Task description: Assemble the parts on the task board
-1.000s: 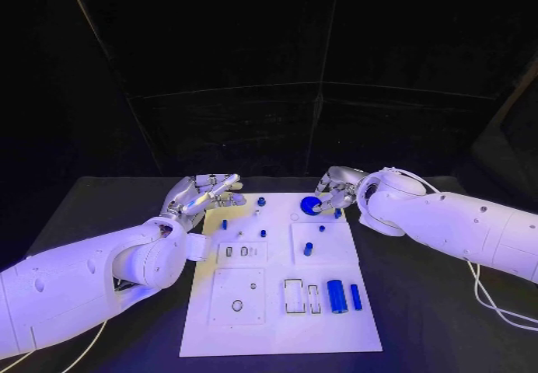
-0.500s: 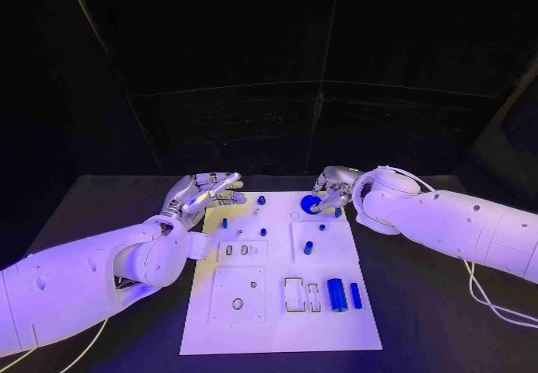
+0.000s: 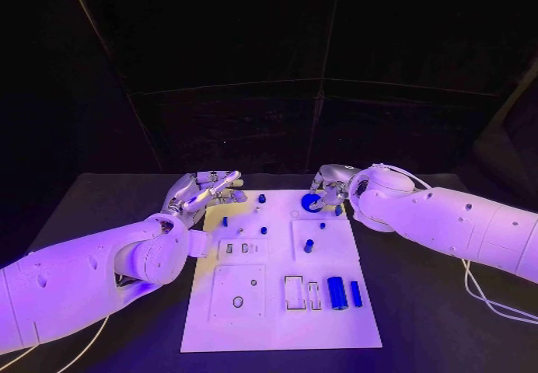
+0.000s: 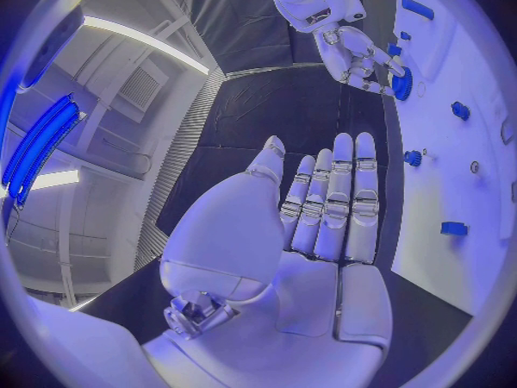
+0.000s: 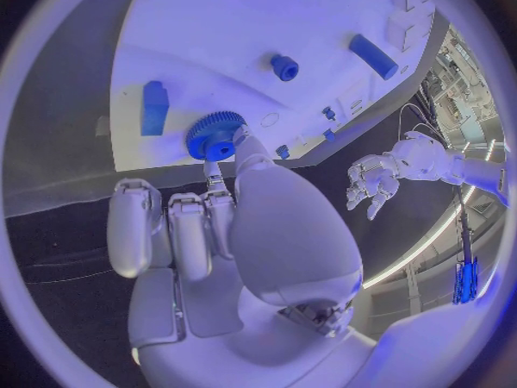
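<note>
Right hand [image 3: 327,189] pinches a blue gear [image 3: 311,203] at the task board [image 3: 281,311]; left hand [image 3: 202,193] spread, holding nothing.

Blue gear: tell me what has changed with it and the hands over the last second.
The right hand still holds the blue gear and has kept it in the same place near the board's far edge. The left hand stays open beside the board; the other parts lie unmoved.
</note>
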`<state>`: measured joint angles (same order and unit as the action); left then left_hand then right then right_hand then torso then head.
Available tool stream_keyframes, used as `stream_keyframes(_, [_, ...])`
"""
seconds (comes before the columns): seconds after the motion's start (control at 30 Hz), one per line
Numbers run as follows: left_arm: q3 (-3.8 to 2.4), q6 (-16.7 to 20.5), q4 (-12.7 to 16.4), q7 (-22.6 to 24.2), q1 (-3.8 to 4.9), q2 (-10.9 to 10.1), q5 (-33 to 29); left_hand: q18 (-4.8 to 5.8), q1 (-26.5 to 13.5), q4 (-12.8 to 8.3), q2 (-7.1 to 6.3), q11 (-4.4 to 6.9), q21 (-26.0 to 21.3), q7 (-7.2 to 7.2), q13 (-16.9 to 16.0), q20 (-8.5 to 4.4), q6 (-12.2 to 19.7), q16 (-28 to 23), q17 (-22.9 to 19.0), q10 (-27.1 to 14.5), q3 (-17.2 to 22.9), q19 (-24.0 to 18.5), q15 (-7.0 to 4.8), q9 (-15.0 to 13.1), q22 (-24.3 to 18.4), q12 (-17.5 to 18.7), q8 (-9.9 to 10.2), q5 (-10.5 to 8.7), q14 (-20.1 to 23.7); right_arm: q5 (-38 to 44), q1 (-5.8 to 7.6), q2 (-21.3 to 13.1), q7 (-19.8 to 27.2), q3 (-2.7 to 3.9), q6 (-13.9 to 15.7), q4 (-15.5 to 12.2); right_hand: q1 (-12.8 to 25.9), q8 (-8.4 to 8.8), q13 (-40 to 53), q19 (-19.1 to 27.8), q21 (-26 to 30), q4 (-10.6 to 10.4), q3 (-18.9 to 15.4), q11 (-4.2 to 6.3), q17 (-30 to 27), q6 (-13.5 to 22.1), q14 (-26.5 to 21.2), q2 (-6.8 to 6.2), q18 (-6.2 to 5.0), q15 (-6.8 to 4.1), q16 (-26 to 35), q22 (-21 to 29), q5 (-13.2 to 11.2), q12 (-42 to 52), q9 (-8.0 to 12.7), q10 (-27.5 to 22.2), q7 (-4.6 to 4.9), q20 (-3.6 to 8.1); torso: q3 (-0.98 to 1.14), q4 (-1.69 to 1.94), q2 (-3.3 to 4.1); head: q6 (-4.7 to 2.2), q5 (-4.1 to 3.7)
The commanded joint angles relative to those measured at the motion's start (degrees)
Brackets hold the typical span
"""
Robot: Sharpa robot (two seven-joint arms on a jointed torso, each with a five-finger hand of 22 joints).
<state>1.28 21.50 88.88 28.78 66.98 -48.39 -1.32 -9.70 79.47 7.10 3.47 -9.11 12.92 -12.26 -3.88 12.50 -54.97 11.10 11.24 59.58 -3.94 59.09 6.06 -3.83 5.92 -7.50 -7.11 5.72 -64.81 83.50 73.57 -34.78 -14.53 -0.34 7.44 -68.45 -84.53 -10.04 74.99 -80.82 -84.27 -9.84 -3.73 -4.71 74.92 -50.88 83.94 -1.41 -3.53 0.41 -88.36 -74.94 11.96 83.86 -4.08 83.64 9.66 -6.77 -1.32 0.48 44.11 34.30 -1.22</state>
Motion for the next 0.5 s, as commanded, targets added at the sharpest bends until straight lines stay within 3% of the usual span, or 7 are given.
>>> stream_keyframes(0.03, [-0.06, -0.9, 0.0, 0.1, 0.1, 0.1, 0.3, -0.73, 0.2, -0.3, 0.37, -0.28, -0.2, -0.31, 0.1, 0.04, 0.2, -0.1, 0.1, 0.3, 0.0, 0.3, 0.34, 0.1, -0.1, 0.2, 0.3, 0.09, 0.0, 2.3, 0.08, 0.2, -0.3, 0.03, -1.0, 0.1, -0.6, -0.35, 8.0, -0.5, -0.4, 0.6, 0.4, 0.0, 11.2, -0.8, 5.2, 0.62, 0.72, 0.18, -0.4, -2.0, -0.4, 0.4, 0.0, 1.2, -0.05, -0.15, 0.0, -0.07, 0.01, 0.09, 0.01])
stream_keyframes(0.2, [-0.06, -1.0, 0.0, 0.0, 0.1, 0.1, 0.3, -0.74, 0.2, -0.3, 0.42, -0.25, -0.3, -0.26, 0.0, 0.05, 0.1, -0.3, 0.2, 0.3, 0.0, 0.3, 0.34, 0.1, -0.1, 0.3, 0.3, 0.08, 0.0, 3.7, 0.07, 0.3, -0.8, 0.02, -1.2, 0.1, -2.5, -0.65, 8.5, -0.8, -0.6, 2.4, 2.6, 0.24, 11.6, -2.1, 5.3, 1.54, 0.82, -0.05, -0.5, -2.5, -2.1, 0.7, 0.0, 1.6, -0.25, 0.05, -0.02, 0.03, -0.02, 0.28, -0.33])
stream_keyframes(0.5, [-0.06, -1.0, 0.0, -0.2, 0.1, 0.0, 0.3, -0.74, 0.2, -0.3, 0.43, -0.25, -0.3, -0.26, 0.0, 0.05, 0.1, -0.3, 0.2, 0.3, 0.0, 0.3, 0.34, 0.1, -0.1, 0.3, 0.3, 0.08, 0.0, 4.7, 0.04, -0.1, -1.1, 0.01, -1.5, -0.2, -3.0, -0.41, 8.6, -1.0, -0.7, 3.6, 3.7, 0.25, 11.9, -2.4, 5.4, 1.09, 0.9, -0.06, -0.6, -2.9, -2.5, 0.8, 0.2, 1.6, -0.25, 0.09, 0.0, -0.07, -0.02, 0.41, -0.3])
